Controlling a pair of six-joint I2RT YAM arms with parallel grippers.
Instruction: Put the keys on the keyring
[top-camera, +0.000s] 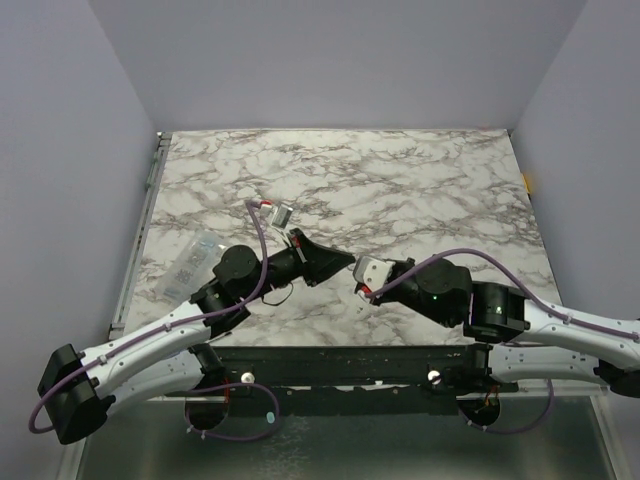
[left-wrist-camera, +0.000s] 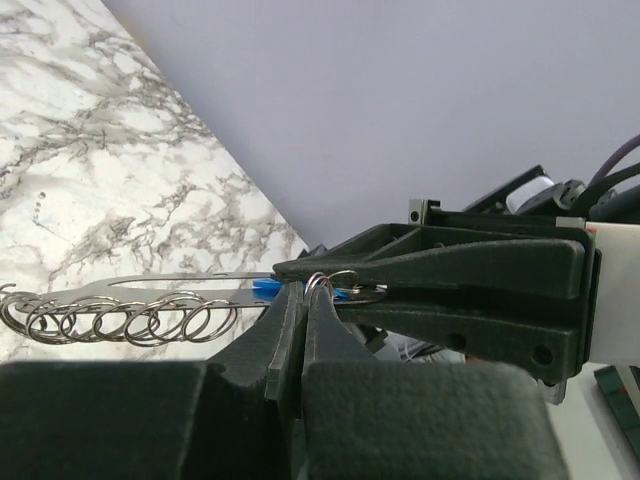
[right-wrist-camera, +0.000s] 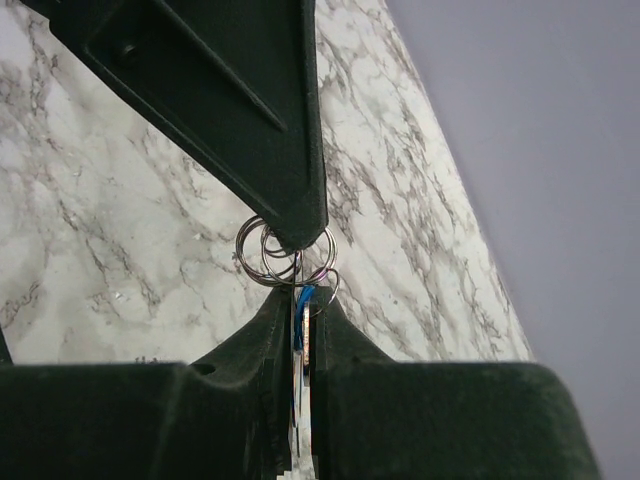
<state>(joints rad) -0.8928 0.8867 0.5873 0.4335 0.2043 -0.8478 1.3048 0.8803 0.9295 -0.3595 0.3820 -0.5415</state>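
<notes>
Both grippers meet high over the near middle of the marble table. My left gripper (top-camera: 343, 263) (left-wrist-camera: 303, 291) is shut, and a small wire ring (left-wrist-camera: 320, 283) is pinched at its tips. My right gripper (top-camera: 359, 279) (right-wrist-camera: 303, 301) is shut on the blue-headed key (left-wrist-camera: 265, 290) (right-wrist-camera: 306, 297), with flat silver metal beside the key between its fingers. The keyring (left-wrist-camera: 180, 292), a long flattened loop, sticks out past the right fingertips and carries several small rings (left-wrist-camera: 130, 322) (right-wrist-camera: 262, 262). The left gripper's tip (right-wrist-camera: 300, 232) covers part of those rings in the right wrist view.
A clear plastic packet (top-camera: 190, 262) lies at the table's left edge, beside the left arm. The marble table (top-camera: 420, 180) is enclosed by pale walls at the left, back and right. The left arm's cable (top-camera: 262, 240) loops above its wrist.
</notes>
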